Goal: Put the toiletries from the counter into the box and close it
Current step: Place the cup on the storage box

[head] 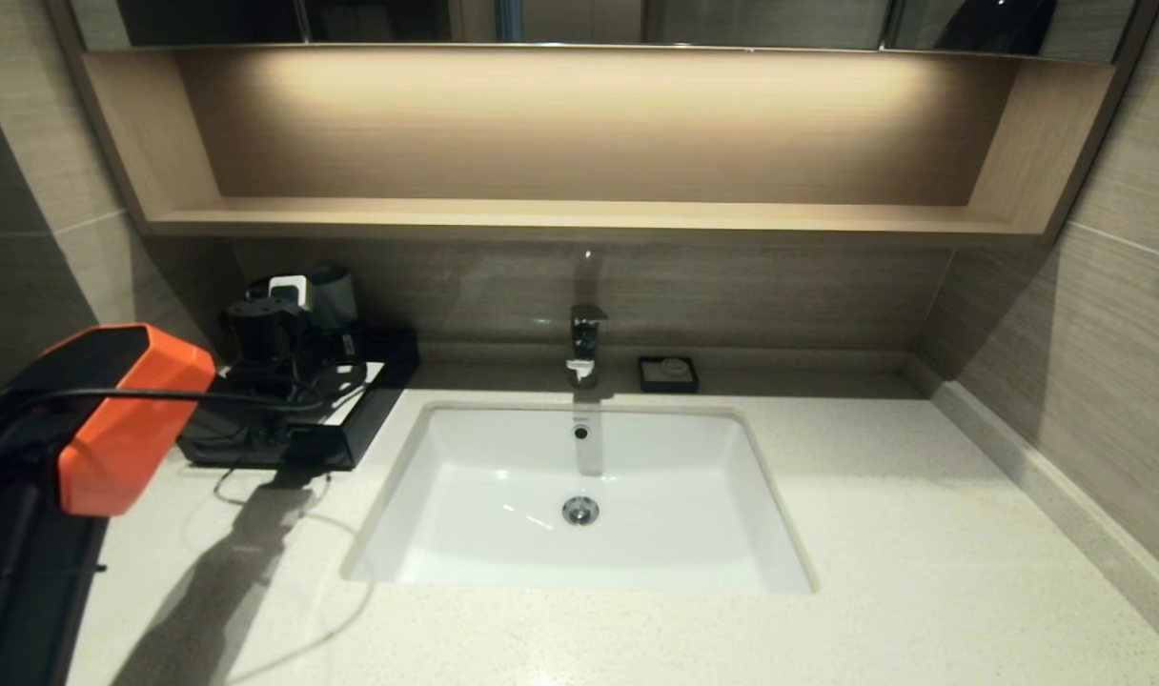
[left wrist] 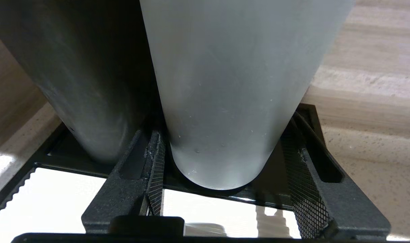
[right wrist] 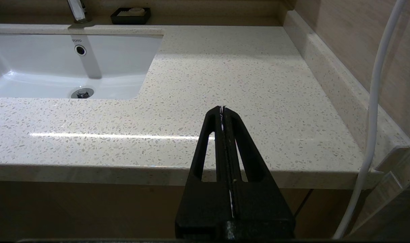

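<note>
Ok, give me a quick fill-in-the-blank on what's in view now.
The left gripper is around the paler grey ___, standing on the box.
The right gripper is ___, before the counter's front edge.
The soap dish sits right of the ___.
Missing: cup, shut, tap.

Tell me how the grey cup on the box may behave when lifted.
With the left gripper around it, the grey cup looks smooth and frosted, so it may slip. It narrows toward its base, so a push could tip it. Probably light, thin plastic.
</note>
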### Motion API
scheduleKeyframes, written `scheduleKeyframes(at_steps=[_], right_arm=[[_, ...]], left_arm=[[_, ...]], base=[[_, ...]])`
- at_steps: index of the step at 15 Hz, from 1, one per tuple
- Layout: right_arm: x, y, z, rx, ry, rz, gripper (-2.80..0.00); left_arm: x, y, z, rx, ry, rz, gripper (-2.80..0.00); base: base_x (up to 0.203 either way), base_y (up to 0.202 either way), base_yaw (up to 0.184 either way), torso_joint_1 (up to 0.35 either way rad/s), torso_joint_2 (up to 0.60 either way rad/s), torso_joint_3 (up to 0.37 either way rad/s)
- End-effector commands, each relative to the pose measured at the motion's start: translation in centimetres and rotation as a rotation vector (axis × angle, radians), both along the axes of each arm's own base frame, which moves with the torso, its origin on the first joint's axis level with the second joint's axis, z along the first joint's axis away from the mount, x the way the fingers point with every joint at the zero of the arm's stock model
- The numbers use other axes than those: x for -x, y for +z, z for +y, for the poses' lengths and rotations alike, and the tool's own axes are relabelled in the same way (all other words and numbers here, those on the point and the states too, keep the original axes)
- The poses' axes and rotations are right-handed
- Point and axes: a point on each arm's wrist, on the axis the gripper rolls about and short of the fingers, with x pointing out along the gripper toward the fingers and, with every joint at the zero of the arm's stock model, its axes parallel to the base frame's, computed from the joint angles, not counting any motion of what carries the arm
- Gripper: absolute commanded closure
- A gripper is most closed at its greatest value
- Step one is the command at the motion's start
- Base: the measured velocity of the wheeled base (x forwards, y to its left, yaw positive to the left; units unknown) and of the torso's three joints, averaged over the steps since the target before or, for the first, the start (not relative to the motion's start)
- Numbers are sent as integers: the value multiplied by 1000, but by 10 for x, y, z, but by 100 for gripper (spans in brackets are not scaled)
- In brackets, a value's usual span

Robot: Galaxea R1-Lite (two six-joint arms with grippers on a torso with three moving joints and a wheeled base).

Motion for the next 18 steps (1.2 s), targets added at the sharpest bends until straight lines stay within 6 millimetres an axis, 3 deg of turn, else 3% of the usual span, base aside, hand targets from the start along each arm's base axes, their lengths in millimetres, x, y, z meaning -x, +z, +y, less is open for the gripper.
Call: scheduleKeyframes(at_steps=[1,18], right_arm=[[0,0,0,0,0,-1,0],[0,0,0,0,0,-2,0]], left_arm=[[-1,-5,0,1,-1,4,0],[-9,-6,-6,6,-11,-18,0]], base=[[0,0,0,0,0,0],[0,0,0,0,0,0]])
